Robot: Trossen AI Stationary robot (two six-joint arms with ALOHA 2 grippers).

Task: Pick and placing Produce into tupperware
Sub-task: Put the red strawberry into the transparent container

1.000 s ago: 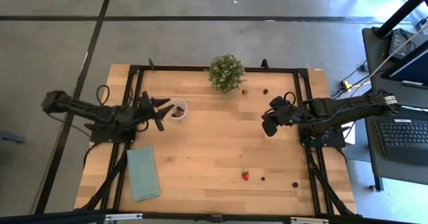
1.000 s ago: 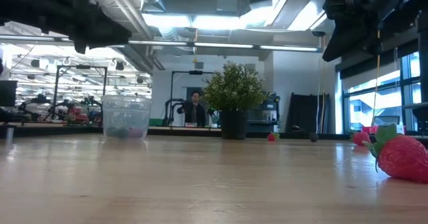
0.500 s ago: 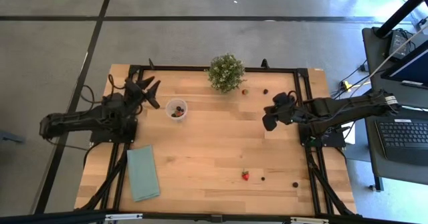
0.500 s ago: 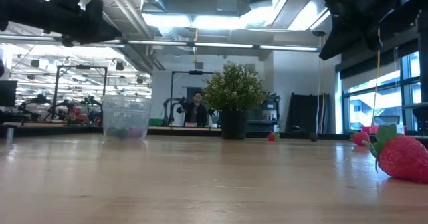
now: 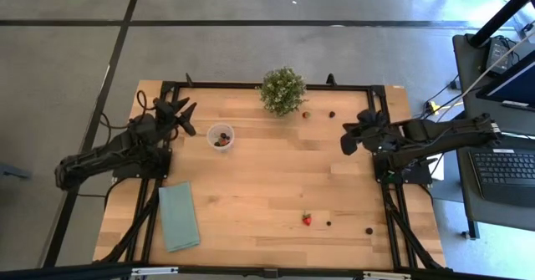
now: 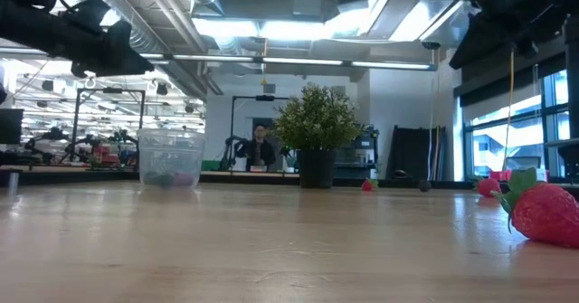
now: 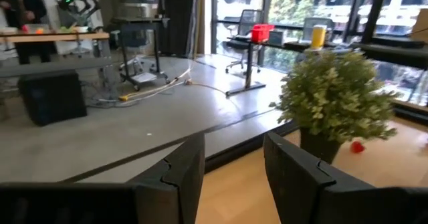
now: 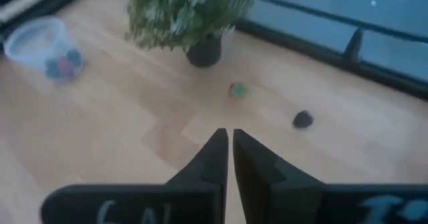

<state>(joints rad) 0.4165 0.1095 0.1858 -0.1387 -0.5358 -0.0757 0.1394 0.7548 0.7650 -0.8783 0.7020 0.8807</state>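
We see no legible writing, left gripper [image 5: 185, 113] parted and empty beside the tupperware [image 5: 221, 136], right gripper [image 5: 349, 138] pinched closed, empty.

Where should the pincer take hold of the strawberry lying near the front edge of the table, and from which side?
Grip the strawberry across its red body, coming straight down from above. It lies on its side on open wood with its green leafy cap sideways, as the low view shows, and nothing crowds it.
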